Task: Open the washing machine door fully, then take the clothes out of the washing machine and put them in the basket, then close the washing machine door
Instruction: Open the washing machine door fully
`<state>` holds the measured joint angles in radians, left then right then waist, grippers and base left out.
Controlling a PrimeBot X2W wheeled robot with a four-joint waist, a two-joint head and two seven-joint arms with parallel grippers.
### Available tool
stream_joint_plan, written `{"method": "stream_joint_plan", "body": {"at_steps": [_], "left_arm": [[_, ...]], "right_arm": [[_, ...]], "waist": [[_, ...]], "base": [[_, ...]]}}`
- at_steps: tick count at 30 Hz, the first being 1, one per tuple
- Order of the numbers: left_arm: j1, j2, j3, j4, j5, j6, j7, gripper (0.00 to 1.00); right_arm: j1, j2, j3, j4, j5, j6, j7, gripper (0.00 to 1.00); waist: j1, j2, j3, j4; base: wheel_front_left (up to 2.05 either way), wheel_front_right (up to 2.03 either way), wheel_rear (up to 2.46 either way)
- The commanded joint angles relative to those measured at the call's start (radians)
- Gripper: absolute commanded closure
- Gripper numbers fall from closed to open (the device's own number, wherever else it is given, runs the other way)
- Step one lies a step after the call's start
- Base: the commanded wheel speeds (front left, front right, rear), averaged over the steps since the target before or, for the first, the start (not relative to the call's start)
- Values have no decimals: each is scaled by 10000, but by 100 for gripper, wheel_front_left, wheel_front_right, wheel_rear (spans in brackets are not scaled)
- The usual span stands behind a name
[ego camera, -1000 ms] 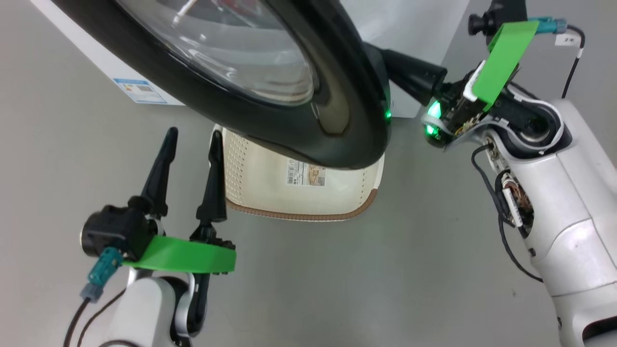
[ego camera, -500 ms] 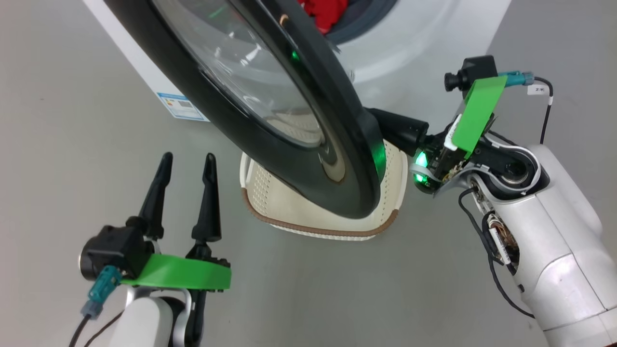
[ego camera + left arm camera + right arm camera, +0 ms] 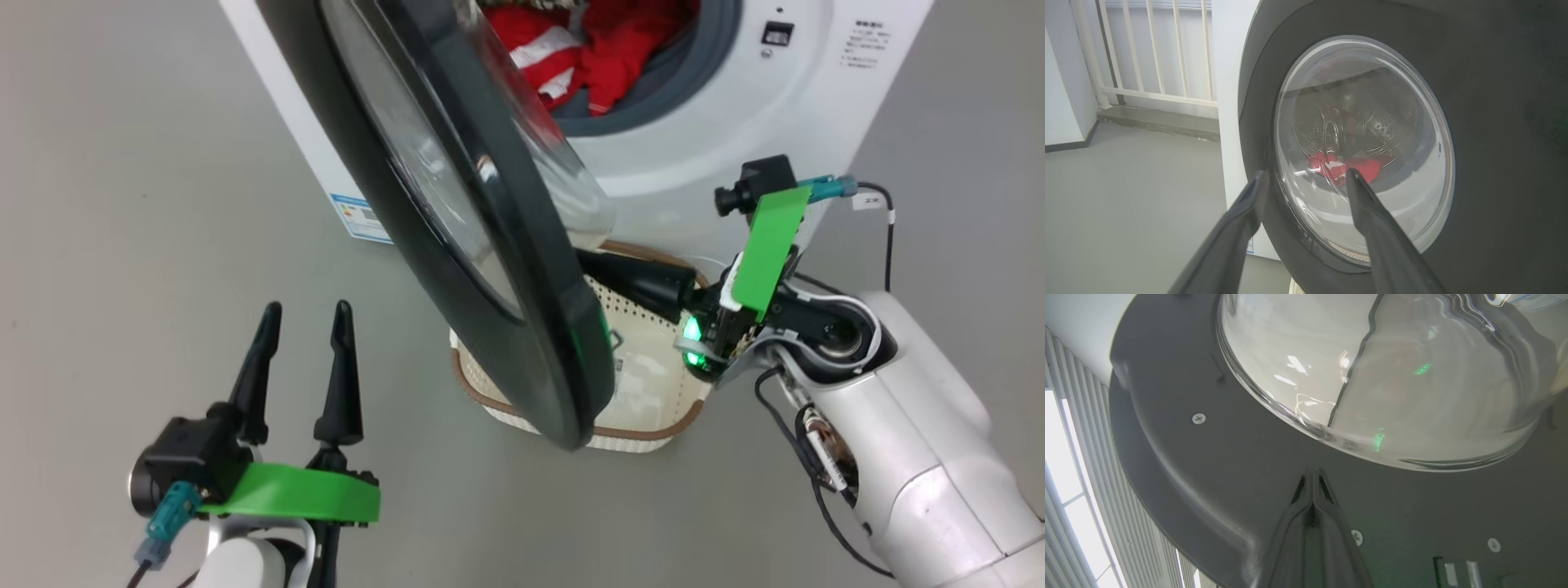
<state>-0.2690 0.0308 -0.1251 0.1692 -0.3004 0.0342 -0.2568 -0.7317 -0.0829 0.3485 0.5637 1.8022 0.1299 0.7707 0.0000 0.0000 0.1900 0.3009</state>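
Note:
The washing machine door (image 3: pixel 457 212) stands partly open, its black rim nearly edge-on to me, over the basket (image 3: pixel 653 412) on the floor. Red clothes (image 3: pixel 604 49) lie in the drum of the white washing machine (image 3: pixel 735 139). My right gripper (image 3: pixel 1312 473) is shut, tips against the door's dark inner face below the glass bowl (image 3: pixel 1392 375); its fingers (image 3: pixel 645 282) run behind the rim. My left gripper (image 3: pixel 302 327) is open and holds nothing, left of the door. In the left wrist view that gripper (image 3: pixel 1306 177) faces the door's outer glass (image 3: pixel 1363 102), the clothes (image 3: pixel 1343 165) showing through.
Grey floor (image 3: pixel 147 204) spreads to the left and in front. A small blue label (image 3: pixel 359 216) sits low on the machine's side. A white railing (image 3: pixel 1147 49) and a wall stand beyond the machine. My right forearm (image 3: pixel 914 457) reaches in from the lower right.
The door has swung wider open with my shut right gripper behind it, and the drum with the red clothes has come into sight. The head camera has shifted too. My left gripper stays open.

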Motion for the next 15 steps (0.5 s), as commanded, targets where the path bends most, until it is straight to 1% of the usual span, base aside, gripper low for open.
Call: {"method": "stream_joint_plan", "body": {"at_steps": [1, 7, 15], "left_arm": [[66, 194, 357, -140, 65, 0, -49, 0], [225, 194, 357, 23, 88, -101, -49, 0], [382, 194, 286, 224, 70, -198, -49, 0]], "right_arm": [[184, 323, 331, -280, 127, 8, 39, 100], [317, 325, 760, -209, 276, 8, -112, 100], [406, 326, 1327, -11, 507, 8, -329, 100]], "waist": [[0, 0, -296, 315], [0, 0, -537, 644], [0, 0, -790, 1260]], "base": [[0, 0, 0], [0, 0, 0], [0, 0, 0]]}}
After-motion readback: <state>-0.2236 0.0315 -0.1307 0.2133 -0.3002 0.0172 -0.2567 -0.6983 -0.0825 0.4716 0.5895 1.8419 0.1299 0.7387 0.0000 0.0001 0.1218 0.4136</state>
